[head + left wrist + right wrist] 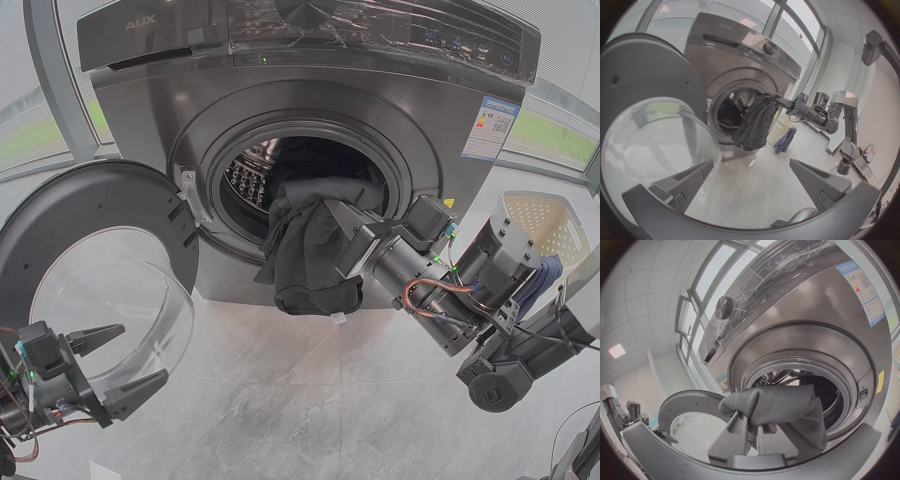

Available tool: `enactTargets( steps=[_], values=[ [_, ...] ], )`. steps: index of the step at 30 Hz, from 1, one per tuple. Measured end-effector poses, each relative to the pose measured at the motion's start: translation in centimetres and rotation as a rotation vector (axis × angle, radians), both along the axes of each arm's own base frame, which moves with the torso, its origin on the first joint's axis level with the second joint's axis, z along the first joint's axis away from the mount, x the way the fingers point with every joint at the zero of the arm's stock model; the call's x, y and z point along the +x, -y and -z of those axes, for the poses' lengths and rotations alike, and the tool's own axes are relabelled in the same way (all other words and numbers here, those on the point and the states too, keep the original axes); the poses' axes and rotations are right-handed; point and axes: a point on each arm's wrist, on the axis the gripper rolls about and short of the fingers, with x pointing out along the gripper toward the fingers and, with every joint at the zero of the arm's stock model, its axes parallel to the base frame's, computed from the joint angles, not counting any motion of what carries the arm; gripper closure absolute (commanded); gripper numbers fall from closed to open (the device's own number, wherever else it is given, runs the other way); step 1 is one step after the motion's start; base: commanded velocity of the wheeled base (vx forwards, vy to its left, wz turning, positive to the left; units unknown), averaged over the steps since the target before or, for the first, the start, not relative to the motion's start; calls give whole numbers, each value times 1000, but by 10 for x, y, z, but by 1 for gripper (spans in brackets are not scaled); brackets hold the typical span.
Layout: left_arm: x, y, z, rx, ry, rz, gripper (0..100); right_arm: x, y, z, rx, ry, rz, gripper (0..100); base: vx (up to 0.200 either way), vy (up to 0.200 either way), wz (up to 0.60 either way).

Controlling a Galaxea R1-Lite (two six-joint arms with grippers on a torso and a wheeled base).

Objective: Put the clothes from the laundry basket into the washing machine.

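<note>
Matt black cloth garment [309, 250], glossy metal drum [250, 181]

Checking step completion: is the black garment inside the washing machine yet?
Not yet. The black garment hangs outside the washing machine, draped down past its open mouth, clamped in the right tool.

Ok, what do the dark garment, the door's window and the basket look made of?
The dark garment: likely a synthetic mesh knit, matte; fine perforations show. The door window: clear glass or plastic, glossy, a see-through bowl. The laundry basket: pale moulded plastic, probably, with a punched hole pattern.
</note>
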Motion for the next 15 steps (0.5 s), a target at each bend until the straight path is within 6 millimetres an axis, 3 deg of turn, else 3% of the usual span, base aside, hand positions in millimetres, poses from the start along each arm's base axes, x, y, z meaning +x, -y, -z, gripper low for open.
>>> enactTargets(
  steps=[15],
  values=[
    [86, 61, 6, 32, -107, 131, 0, 5, 0, 4, -16, 7, 35, 100, 0, 0, 0]
  ],
)
